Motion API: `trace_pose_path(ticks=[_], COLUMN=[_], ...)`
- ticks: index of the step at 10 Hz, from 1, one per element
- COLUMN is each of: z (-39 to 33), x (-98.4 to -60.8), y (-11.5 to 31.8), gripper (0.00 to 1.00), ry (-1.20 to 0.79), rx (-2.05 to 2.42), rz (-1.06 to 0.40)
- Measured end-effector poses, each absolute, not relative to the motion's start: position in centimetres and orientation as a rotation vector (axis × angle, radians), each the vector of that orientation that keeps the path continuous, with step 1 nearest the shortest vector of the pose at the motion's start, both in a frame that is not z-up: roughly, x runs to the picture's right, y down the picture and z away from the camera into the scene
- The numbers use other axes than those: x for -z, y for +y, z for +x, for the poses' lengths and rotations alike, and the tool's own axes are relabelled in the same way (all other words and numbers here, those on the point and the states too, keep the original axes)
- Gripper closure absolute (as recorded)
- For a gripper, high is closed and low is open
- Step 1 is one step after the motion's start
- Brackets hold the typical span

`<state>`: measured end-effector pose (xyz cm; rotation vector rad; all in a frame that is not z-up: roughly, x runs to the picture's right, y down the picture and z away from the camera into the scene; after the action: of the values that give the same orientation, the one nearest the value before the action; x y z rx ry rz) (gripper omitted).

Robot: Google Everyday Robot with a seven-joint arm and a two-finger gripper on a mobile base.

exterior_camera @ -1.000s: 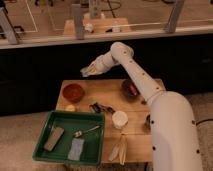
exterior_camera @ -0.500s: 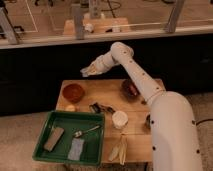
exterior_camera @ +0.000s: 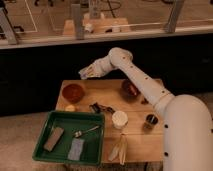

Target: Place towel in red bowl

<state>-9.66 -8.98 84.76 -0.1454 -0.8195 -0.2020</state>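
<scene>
In the camera view the white arm reaches over the far edge of the wooden table (exterior_camera: 137, 142), with the gripper (exterior_camera: 86, 74) raised above and just behind the red bowl (exterior_camera: 73, 92) at the table's far left corner. Whether it is grasping anything cannot be told. The towel (exterior_camera: 76, 148), a pale grey folded cloth, lies in the green tray (exterior_camera: 47, 127) at the near left, beside a brown block (exterior_camera: 54, 138) and a spoon (exterior_camera: 86, 132), well apart from the bowl.

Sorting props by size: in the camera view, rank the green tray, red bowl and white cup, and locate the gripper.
1. green tray
2. red bowl
3. white cup
The gripper hovers above the red bowl.
</scene>
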Motion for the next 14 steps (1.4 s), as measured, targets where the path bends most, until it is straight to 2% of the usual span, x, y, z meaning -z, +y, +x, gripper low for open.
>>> trace_pose_path(ticks=[14], z=[-17.5], x=[-86.5], y=[0.5], gripper=[0.99], ry=[-0.983], rx=[0.46], rz=[-0.28])
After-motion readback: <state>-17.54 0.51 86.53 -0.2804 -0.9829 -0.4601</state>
